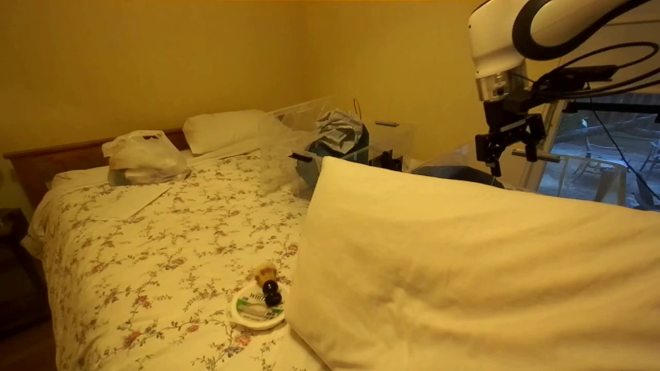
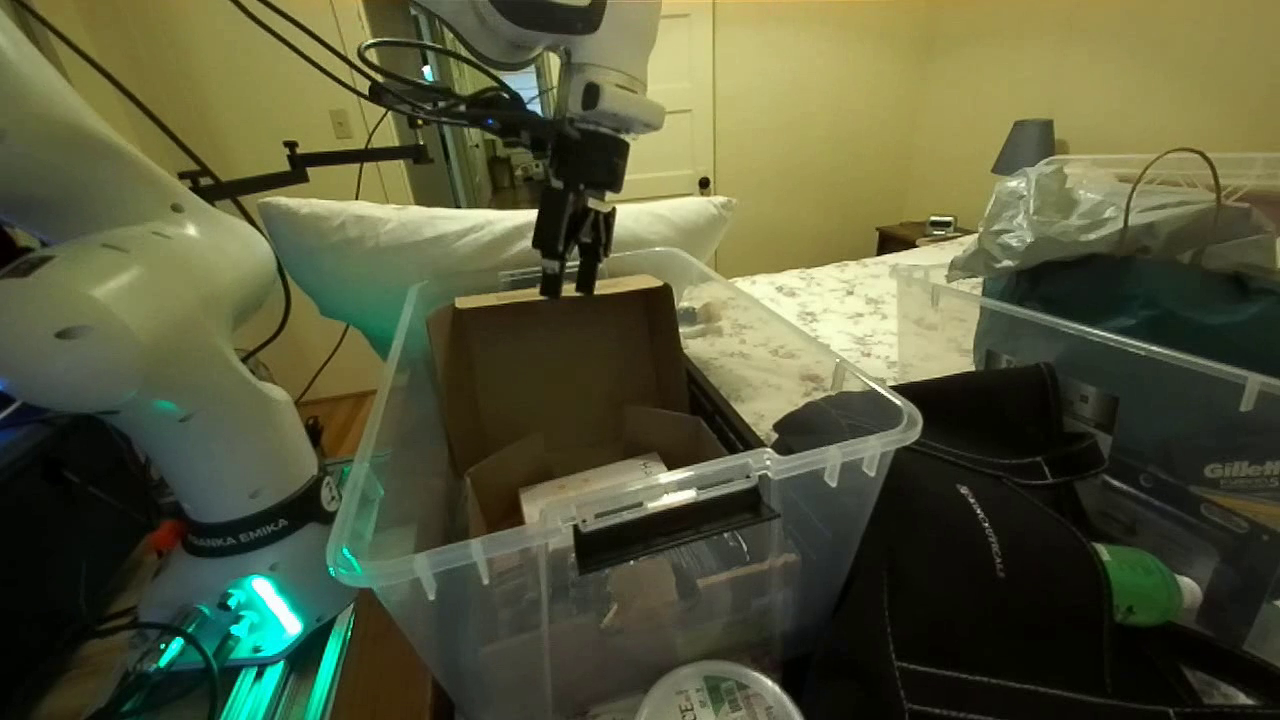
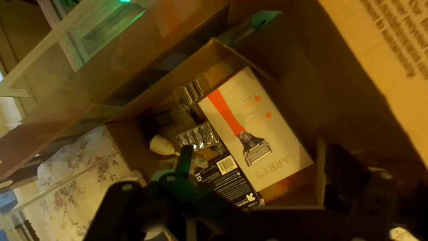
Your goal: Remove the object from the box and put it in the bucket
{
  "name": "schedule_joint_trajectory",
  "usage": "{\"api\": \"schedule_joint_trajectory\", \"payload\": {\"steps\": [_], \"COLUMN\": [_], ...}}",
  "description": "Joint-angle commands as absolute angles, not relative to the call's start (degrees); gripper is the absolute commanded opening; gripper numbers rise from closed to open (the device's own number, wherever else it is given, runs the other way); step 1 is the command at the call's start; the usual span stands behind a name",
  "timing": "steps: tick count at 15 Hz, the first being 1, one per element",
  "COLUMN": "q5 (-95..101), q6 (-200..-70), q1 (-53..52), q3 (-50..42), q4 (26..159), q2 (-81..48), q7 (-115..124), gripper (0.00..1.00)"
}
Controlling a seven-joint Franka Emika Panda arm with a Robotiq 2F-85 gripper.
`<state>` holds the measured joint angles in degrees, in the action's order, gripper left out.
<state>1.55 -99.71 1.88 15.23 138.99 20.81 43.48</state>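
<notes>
An open cardboard box sits inside a clear plastic bin, its lid raised. In the wrist view the box holds a white razor carton with an orange handle print, which also shows in an exterior view. Beside it lie a black package, clear blade cartridges and a small white piece. My gripper is open and empty. In an exterior view the gripper points down at the raised lid's top edge. I cannot tell which container is the bucket.
A white pillow stands upright near the bin. A second clear bin holds bags. A black bag with a green bottle lies between the bins. A white tub with a brush lies on the bed.
</notes>
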Motion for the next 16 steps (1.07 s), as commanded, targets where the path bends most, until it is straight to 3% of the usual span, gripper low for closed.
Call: {"api": "schedule_joint_trajectory", "payload": {"steps": [1,9,16], "q5": [5.7,13.8,20.9], "q6": [-106.8,-126.0,-126.5], "q1": [2.7,4.3,2.7], "q3": [12.7,10.1,6.6], "q4": [142.5,149.8,148.9], "q2": [18.1,8.8,3.5], "q7": [48.7,67.3,73.5], "gripper": [1.00,1.00,1.00]}}
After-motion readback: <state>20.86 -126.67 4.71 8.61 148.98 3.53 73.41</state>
